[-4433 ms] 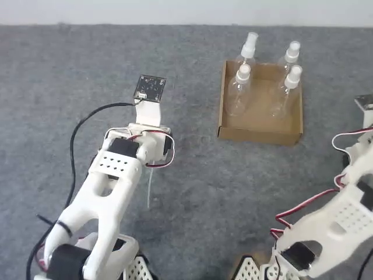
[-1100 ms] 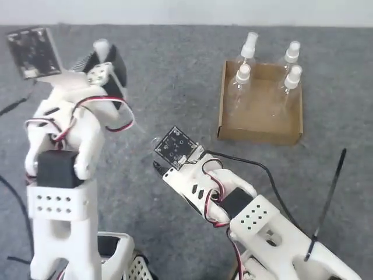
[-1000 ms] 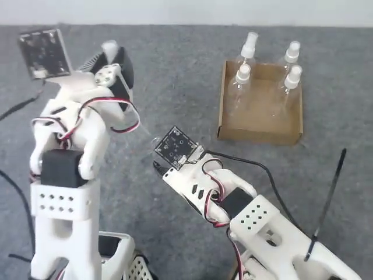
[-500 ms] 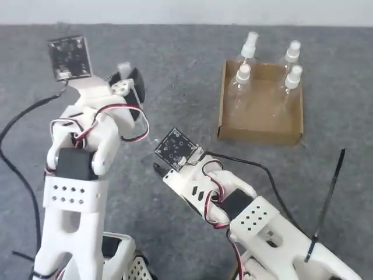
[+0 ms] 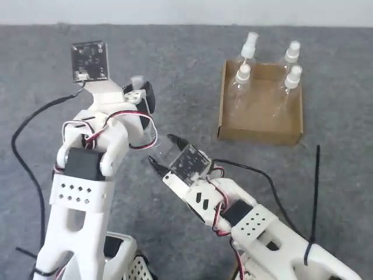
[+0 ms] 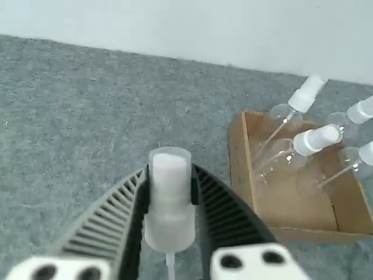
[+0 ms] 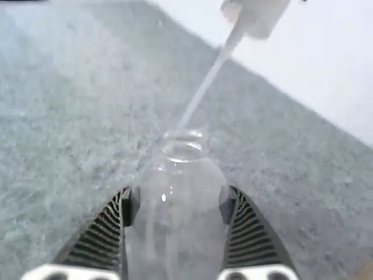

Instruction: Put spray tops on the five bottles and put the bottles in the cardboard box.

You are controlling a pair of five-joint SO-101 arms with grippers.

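My left gripper [image 5: 141, 93] is shut on a white spray top [image 5: 137, 82], held up in the air with its thin dip tube hanging down. In the left wrist view the spray top [image 6: 170, 198] sits between the jaws of the left gripper [image 6: 170, 175]. My right gripper [image 5: 165, 151] is shut on a clear bottle [image 7: 178, 192] just below and to the right. In the right wrist view the spray top [image 7: 256, 14] is above the bottle, and the tube's tip is at the bottle's mouth. The right gripper [image 7: 178, 198] clasps the bottle's shoulders.
The cardboard box [image 5: 259, 137] stands at the back right on the grey carpet, with several capped clear bottles [image 5: 240, 87] leaning in it. From the left wrist the box [image 6: 239, 151] lies ahead to the right. A black cable loops beside the left arm.
The left arm has risen with the spray top. The right gripper has turned and lifted, bringing the bottle's mouth under the tube.
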